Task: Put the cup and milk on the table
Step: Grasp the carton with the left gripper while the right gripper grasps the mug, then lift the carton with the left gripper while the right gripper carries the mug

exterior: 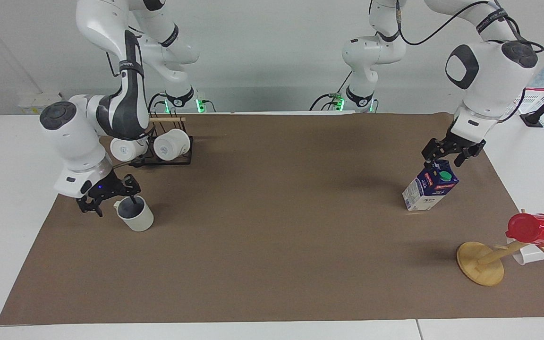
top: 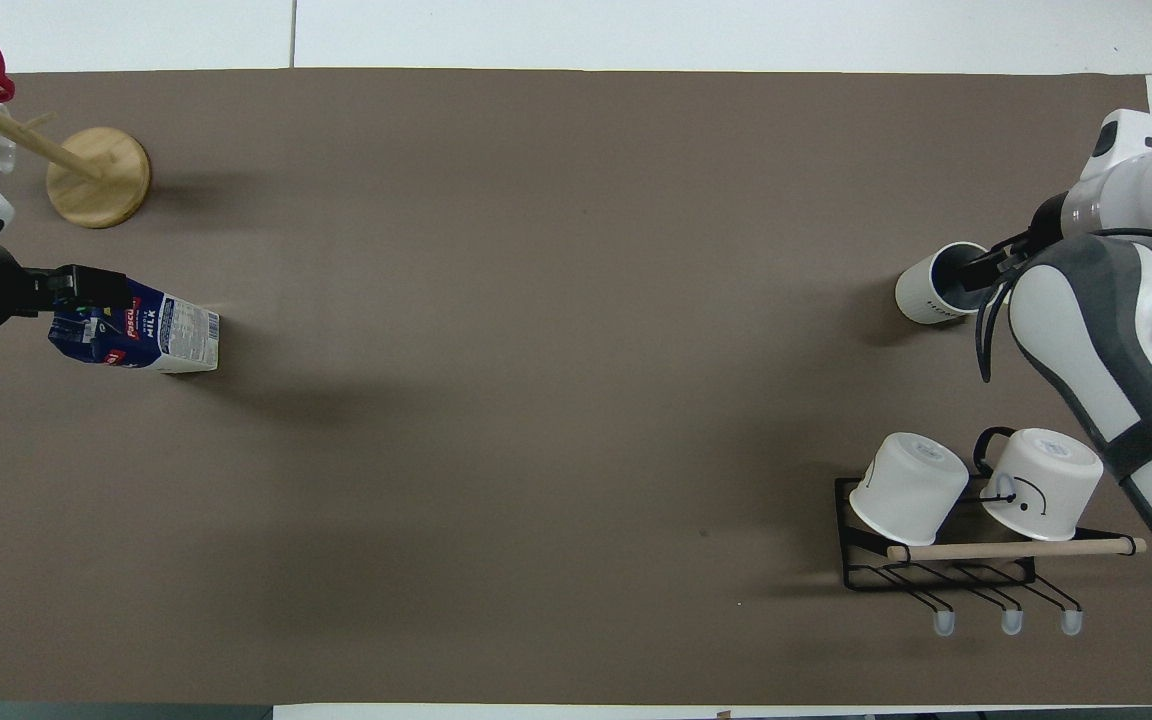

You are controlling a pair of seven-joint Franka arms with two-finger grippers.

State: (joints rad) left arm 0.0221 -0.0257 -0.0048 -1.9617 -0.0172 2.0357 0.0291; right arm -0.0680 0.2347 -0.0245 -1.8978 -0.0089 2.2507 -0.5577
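The cup [exterior: 134,215], a pale straight-sided mug with a small handle, stood upright on the brown paper of the bench [exterior: 272,264] toward the right arm's end, farther from the robots than the black rack [exterior: 161,158] holding two white mugs [exterior: 147,146]. The right pincer [exterior: 111,200] was at its rim with fingers apart, one seeming to dip inside the cup and the other outside the wall by the handle. It looked rigid, light and likely breakable, with a smooth glaze that might slip; pinching the wall at the rim seemed the natural hold.

The milk [exterior: 429,186], a blue and white gable-top carton with a green cap, stood upright toward the left arm's end. The left pincer [exterior: 444,158] hung just at its top ridge, fingers spread and not clamped. The carton probably dented under pressure and could be heavy if full; the gable ridge or upper body offered a hold.

Wide bare paper lay between both things. A wooden mug tree [exterior: 482,262] bearing a red cup [exterior: 534,230] stood near the carton, close to the paper's edge.
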